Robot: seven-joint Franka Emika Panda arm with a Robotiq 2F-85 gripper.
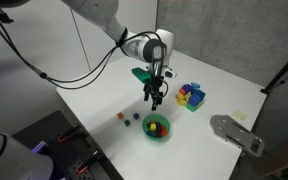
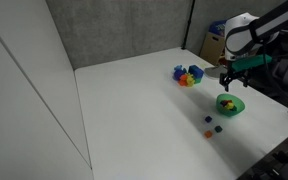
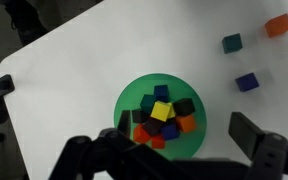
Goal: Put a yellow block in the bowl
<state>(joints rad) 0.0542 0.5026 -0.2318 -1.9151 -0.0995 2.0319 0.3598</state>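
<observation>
A green bowl stands on the white table, filled with several coloured blocks. A yellow block lies on top of the pile in the bowl. My gripper is open and empty, hovering straight above the bowl with one finger over its left rim and the other outside its right rim. In both exterior views the gripper hangs just above the bowl.
Three loose blocks lie on the table near the bowl: green, orange and blue. A multi-coloured pile of blocks sits further back. A grey flat object lies near the table edge.
</observation>
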